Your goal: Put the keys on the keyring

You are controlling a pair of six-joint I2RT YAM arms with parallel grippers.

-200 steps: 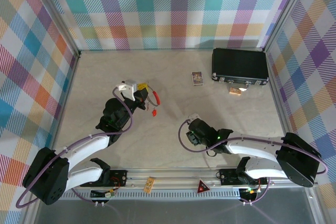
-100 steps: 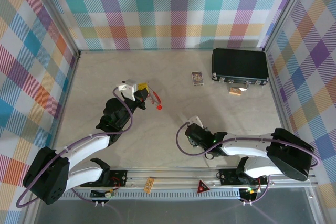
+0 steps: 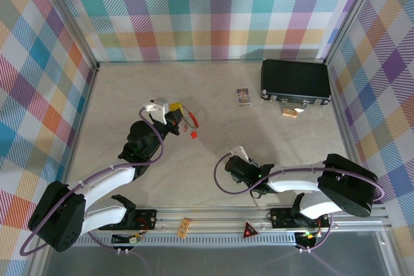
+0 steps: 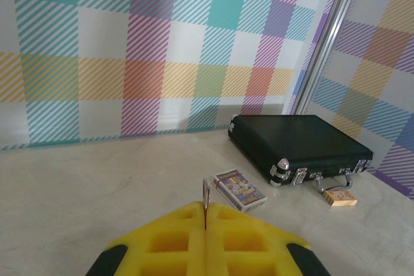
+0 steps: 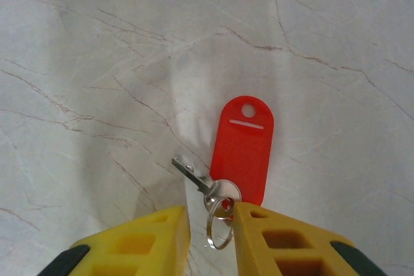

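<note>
While left jaws clench keyring (image 4: 205, 200) | red key tag (image 5: 244, 150) points away, hole far | right jaws parted astride near end

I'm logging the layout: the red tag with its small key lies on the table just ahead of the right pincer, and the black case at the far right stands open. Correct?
Not quite: the black case is shut, lid down, as the left wrist view shows. The red tag with its small key does lie on the table just ahead of the right pincer.
</note>
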